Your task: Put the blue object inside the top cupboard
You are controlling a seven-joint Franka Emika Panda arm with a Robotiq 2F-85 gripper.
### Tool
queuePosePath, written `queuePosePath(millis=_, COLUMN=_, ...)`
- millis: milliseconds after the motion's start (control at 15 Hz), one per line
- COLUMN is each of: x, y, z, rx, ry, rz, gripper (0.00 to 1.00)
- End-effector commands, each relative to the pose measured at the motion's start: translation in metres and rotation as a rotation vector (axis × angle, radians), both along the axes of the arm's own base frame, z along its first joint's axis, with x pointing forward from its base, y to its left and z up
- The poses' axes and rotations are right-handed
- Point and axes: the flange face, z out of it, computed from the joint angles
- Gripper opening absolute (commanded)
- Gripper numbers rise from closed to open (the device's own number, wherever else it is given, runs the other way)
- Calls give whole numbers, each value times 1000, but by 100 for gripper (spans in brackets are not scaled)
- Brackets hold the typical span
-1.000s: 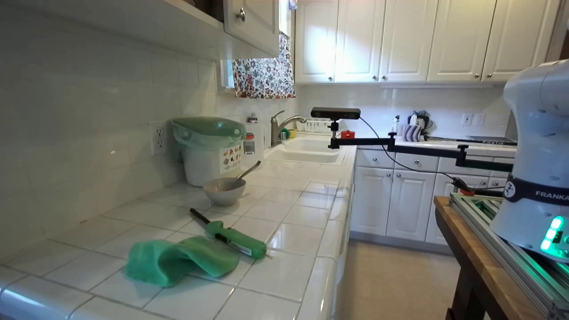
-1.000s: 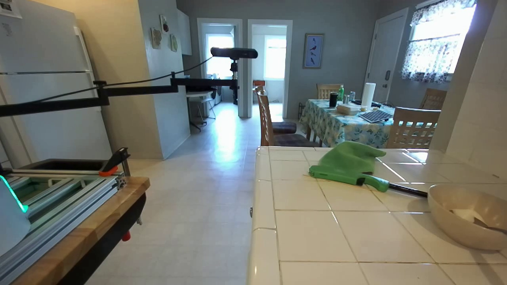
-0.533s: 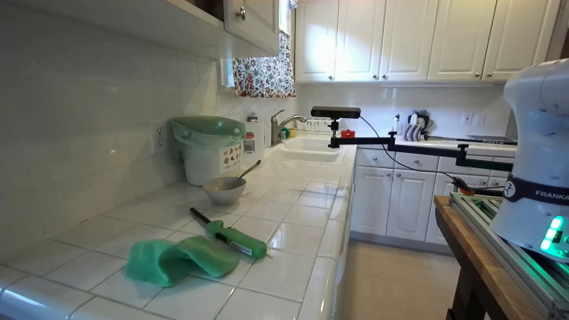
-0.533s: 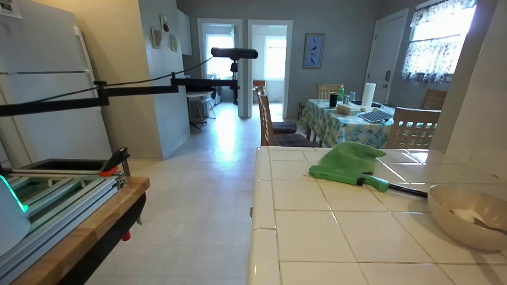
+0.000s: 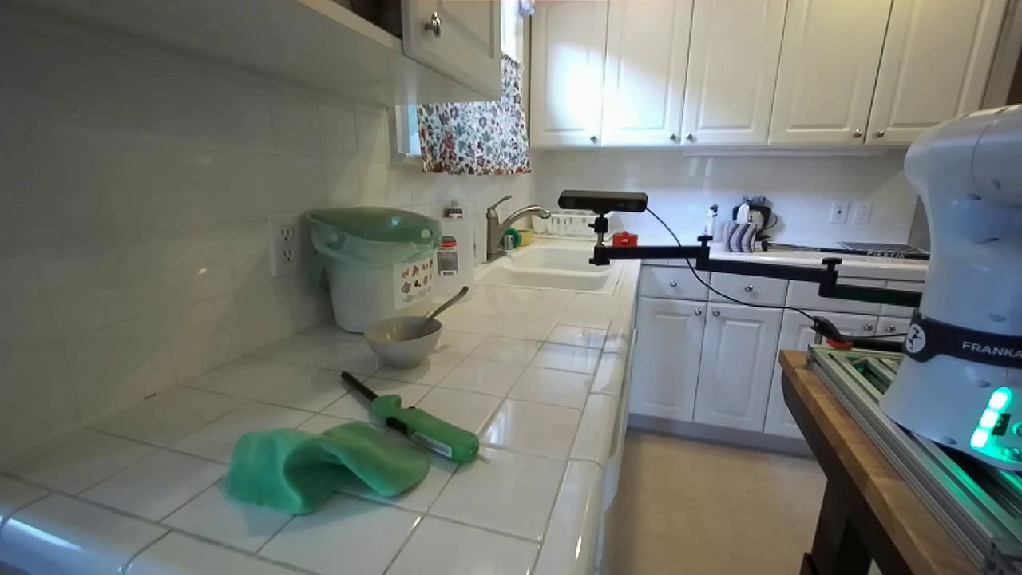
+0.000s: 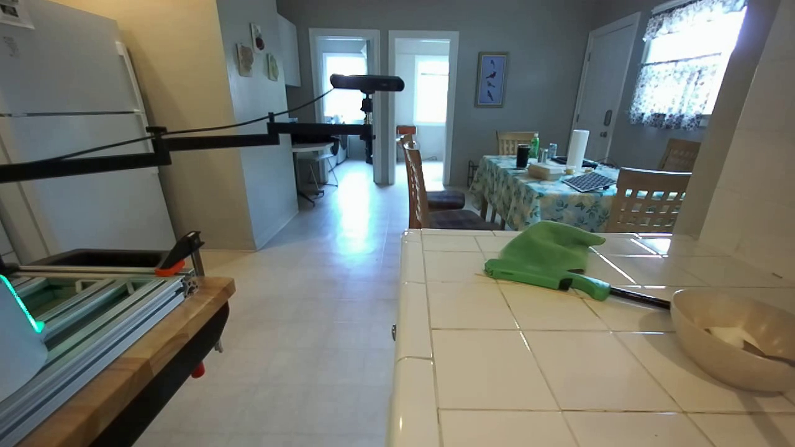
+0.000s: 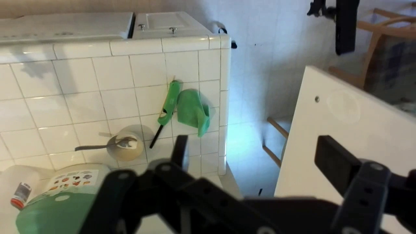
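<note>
In the wrist view the fingers (image 7: 336, 164) are spread wide apart, a white panel (image 7: 364, 130) at right. Beyond, on the table (image 7: 118, 104), left to right: a bowl (image 7: 125, 156) with a spoon (image 7: 92, 147), a green lighter (image 7: 169, 103), a green cloth (image 7: 190, 109). In an exterior view the top cupboard (image 5: 343, 64) hangs at left, a dark opening showing. Where the blue object is, I cannot tell.

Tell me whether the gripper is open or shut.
Open. In the wrist view, the gripper has its fingers wide apart, and the floor shows between them, nothing gripped.
</note>
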Motion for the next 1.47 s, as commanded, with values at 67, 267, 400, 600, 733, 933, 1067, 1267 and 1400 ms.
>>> queuePosePath(millis=67, x=-26, y=14, z=1, rx=-37, ry=-25, rz=197, gripper=100)
queuePosePath(millis=267, x=-35, y=46, z=-7, rx=-102, ry=-109, rz=268, gripper=100)
queuePosePath(millis=400, x=-36, y=65, z=-11, rx=-102, ry=-158, rz=298, gripper=100)
queuePosePath(millis=600, x=-34, y=79, z=-13, rx=-78, ry=-211, rz=323, gripper=100)
queuePosePath(millis=733, x=-33, y=83, z=-14, rx=-56, ry=-245, rz=329, gripper=100)
queuePosePath(millis=933, x=-33, y=93, z=-17, rx=-22, ry=-282, rz=347, gripper=100)
queuePosePath(millis=1067, x=-35, y=101, z=-18, rx=2, ry=-304, rz=357, gripper=100)
queuePosePath(millis=1267, x=-38, y=112, z=-22, rx=28, ry=-332, rz=372, gripper=100)
queuePosePath(millis=1400, x=-41, y=119, z=-23, rx=46, ry=-360, rz=371, gripper=100)
